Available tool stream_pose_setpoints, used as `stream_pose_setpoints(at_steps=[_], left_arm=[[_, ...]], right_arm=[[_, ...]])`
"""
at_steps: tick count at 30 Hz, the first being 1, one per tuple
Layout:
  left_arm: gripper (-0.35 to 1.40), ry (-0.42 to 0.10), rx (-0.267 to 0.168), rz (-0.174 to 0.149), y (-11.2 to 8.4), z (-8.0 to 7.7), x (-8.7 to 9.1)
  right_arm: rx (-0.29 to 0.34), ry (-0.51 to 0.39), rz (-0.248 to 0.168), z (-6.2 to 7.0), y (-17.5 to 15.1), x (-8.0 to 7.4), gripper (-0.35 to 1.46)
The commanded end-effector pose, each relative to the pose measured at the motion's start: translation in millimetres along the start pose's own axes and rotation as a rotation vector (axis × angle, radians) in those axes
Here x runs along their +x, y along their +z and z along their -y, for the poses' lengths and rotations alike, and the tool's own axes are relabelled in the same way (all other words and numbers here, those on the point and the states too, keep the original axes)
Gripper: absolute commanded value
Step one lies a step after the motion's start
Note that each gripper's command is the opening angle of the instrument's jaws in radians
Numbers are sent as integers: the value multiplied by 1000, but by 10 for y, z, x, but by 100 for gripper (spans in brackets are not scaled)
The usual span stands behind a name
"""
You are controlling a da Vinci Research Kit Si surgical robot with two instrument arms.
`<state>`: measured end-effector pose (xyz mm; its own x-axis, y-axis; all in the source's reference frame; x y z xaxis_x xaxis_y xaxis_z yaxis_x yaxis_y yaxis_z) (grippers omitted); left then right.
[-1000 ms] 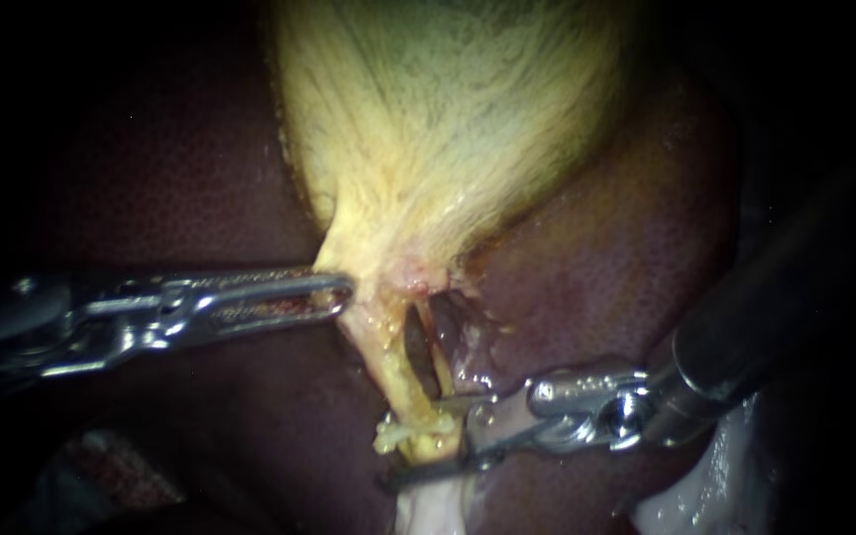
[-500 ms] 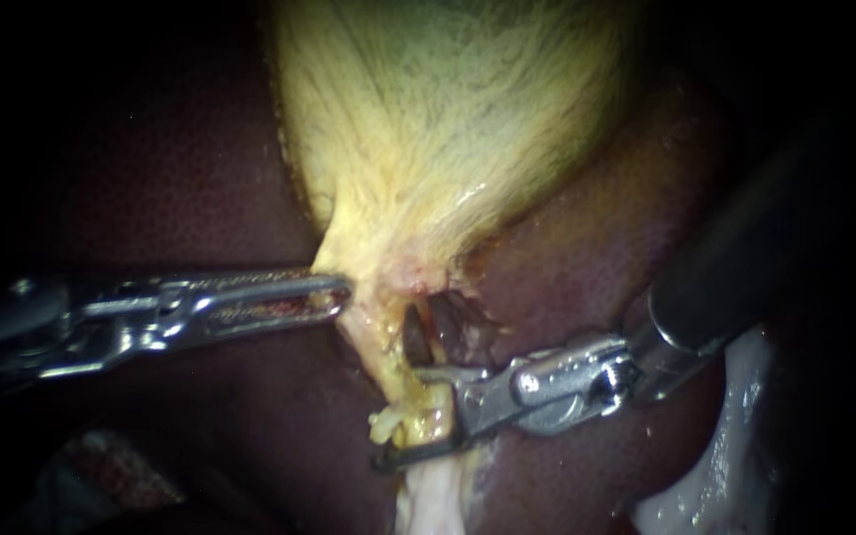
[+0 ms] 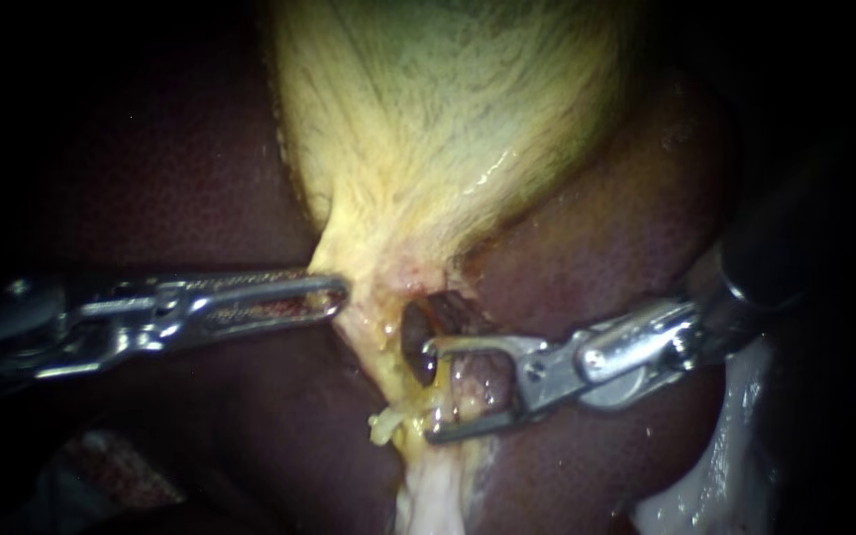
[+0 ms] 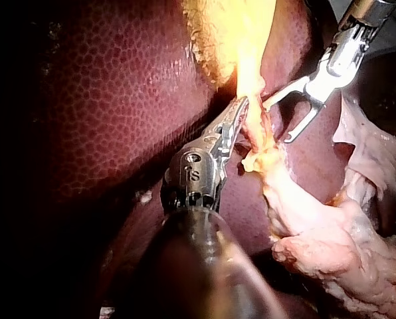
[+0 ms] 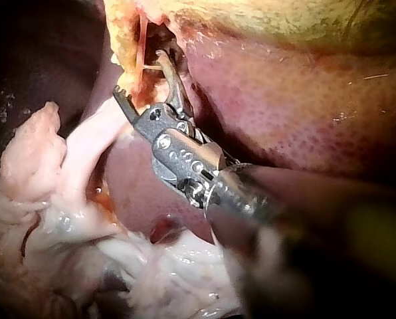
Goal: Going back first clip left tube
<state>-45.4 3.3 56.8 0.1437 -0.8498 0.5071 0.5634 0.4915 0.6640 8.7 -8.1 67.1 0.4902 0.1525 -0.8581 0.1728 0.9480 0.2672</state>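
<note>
The yellow gallbladder point(image 3: 448, 129) narrows downward into a yellowish left tube point(image 3: 388, 369), with a dark reddish right tube point(image 3: 450, 313) beside it. My left instrument point(image 3: 334, 295) comes in level and is shut on the edge of the gallbladder's neck; the left wrist view shows these jaws point(image 4: 240, 109) pinching that yellow tissue. My right instrument point(image 3: 429, 390) stands open in a wide fork, with tube tissue lying in the gap. The right wrist view shows the fork point(image 5: 141, 76) straddling the yellow strand. I can make out no clip.
Dark red liver point(image 3: 180, 178) surrounds the gallbladder on both sides. Pale, wet fatty tissue point(image 3: 705, 485) lies below the right instrument's shaft, and it also shows as lumpy pink tissue point(image 4: 331, 246) and as white tissue point(image 5: 52, 199).
The right instrument's open jaws have risen along the tubes, and its shaft has swung up and back to the right. The left instrument has stayed put.
</note>
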Motion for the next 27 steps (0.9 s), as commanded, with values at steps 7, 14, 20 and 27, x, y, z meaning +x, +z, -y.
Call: stream_pose_setpoints(at_steps=[7,14,20,27], left_arm=[[-13,0,-2,0,2,-5,2],[-13,0,-2,1,4,-8,2],[-13,-1,-4,1,11,-14,1],[-13,0,-7,3,25,-27,4]], right_arm=[[-50,-35,1,0,-47,14,60],[-56,-67,-22,-2,-81,37,60],[-53,-83,-28,2,-85,43,60],[-51,-102,-28,2,-88,42,60]])
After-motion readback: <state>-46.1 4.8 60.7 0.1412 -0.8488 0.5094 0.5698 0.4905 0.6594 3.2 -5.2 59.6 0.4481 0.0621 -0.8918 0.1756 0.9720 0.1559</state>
